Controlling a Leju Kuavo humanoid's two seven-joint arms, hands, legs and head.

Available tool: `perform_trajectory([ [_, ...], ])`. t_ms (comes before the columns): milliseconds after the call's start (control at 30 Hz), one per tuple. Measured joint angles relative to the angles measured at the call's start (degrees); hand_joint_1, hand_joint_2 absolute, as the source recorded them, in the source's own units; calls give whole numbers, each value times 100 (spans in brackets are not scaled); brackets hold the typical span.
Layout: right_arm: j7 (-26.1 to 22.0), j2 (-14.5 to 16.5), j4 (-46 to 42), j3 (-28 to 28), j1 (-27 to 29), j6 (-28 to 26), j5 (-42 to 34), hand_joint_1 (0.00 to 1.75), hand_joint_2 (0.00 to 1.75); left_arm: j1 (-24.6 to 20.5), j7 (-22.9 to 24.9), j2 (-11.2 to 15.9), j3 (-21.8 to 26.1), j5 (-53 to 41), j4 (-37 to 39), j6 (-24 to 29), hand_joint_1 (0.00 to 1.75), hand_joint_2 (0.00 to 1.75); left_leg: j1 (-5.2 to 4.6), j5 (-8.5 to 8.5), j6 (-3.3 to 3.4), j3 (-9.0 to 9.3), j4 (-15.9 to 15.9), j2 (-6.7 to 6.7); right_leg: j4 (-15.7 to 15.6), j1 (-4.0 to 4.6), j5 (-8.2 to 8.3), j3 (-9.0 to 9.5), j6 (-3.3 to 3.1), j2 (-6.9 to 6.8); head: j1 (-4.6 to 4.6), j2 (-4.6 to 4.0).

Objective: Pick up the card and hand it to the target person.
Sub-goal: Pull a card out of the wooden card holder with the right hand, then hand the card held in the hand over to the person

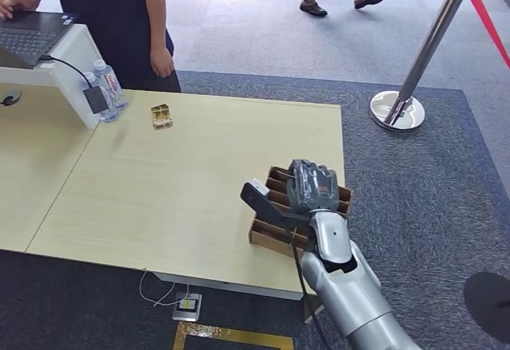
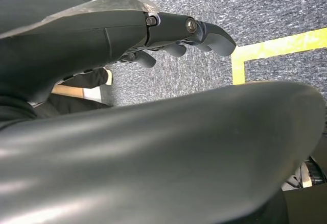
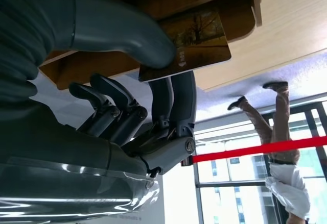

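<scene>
Between our right hand over the slotted wooden holder and the person at the far edge, we see bare tabletop. A small golden object, water bottles and a white riser crowd the far left.

No legible text; white marks on card unreadable.
</scene>
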Motion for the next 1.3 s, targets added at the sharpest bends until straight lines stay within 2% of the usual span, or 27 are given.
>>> perform_trajectory([
  [300, -160, -37, -371, 7, 25, -2, -53, 175, 175, -3, 20, 13, 0, 0, 0, -28, 0, 0, 0, 0, 0, 0, 0, 0, 0, 0, 0, 0, 0, 0, 0, 0],
  [700, -319, -194, -1328, 100, 11, 236, -246, 175, 175, -8, -22, 24, 0, 76, 0, -27, 0, 0, 0, 0, 0, -2, 0, 0, 0, 0, 0, 0, 0, 0, 0, 0],
  [1033, -767, -209, -1680, 460, -471, 131, -514, 175, 175, -19, -138, 24, 0, 133, 0, -27, 0, 0, 0, 0, 0, -3, 0, 0, 2, 0, 0, 0, 0, 0, 1, 0],
  [1300, -1128, 50, -1546, 663, -982, 15, -725, 175, 175, -35, -144, 24, 0, 59, 0, -58, 0, 0, 0, 0, 0, -3, 0, 0, 2, 0, 0, 0, 0, 0, -1, 0],
])
